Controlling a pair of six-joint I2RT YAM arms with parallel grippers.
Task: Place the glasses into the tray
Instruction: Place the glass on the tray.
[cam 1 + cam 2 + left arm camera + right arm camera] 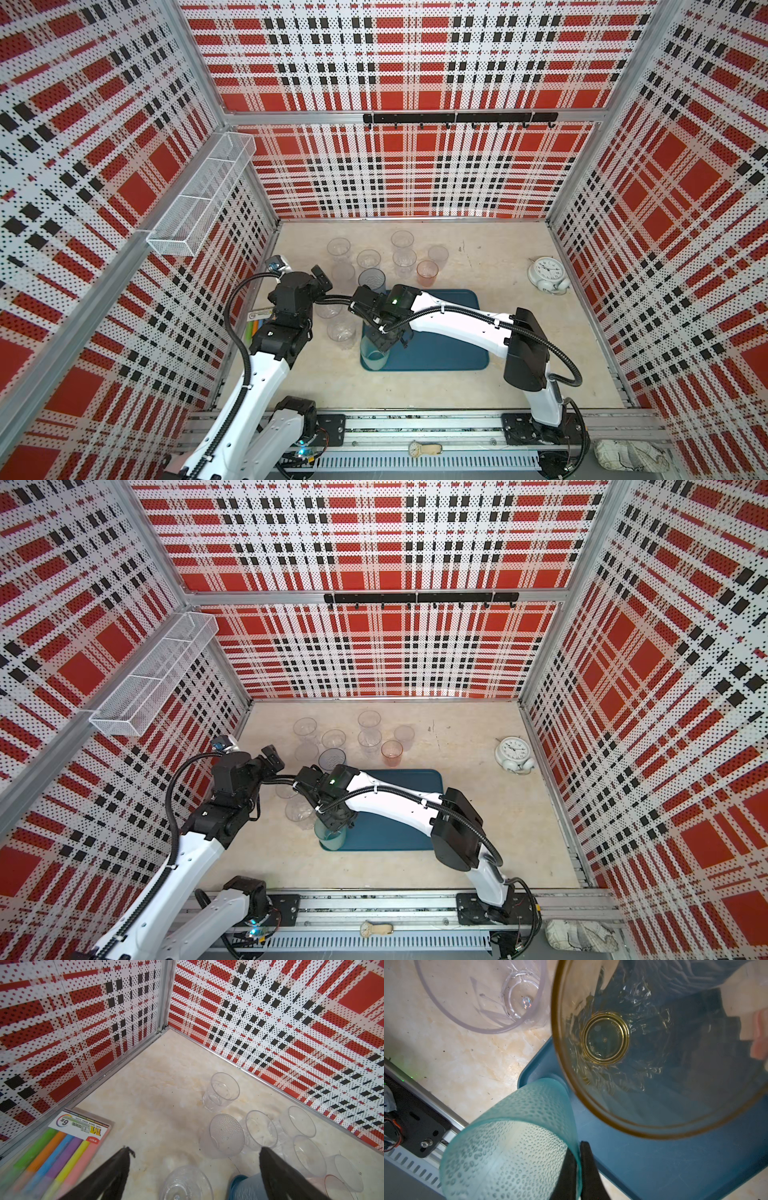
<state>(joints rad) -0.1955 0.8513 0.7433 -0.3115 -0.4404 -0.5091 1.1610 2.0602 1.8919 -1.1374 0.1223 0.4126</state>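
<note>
My right gripper (578, 1159) is shut on the rim wall of a teal-green dimpled glass (508, 1136), one finger inside and one outside. Its base sits at the front-left corner of the dark teal tray (654, 1167). Both top views show that glass (372, 353) (330, 838) and the tray (449, 353) (399, 833). An amber glass (643, 1043) stands in the tray beside it. Several clear glasses (338, 248), a grey-blue one (372, 279) and a pink one (427, 272) stand on the table behind the tray. My left gripper (195, 1159) hangs open above a clear glass (187, 1184).
A white alarm clock (546, 270) stands at the right of the table. A pack of coloured markers (62, 1157) lies by the left wall. A white wire basket (199, 199) hangs on that wall and a black hook rail (457, 118) on the back wall.
</note>
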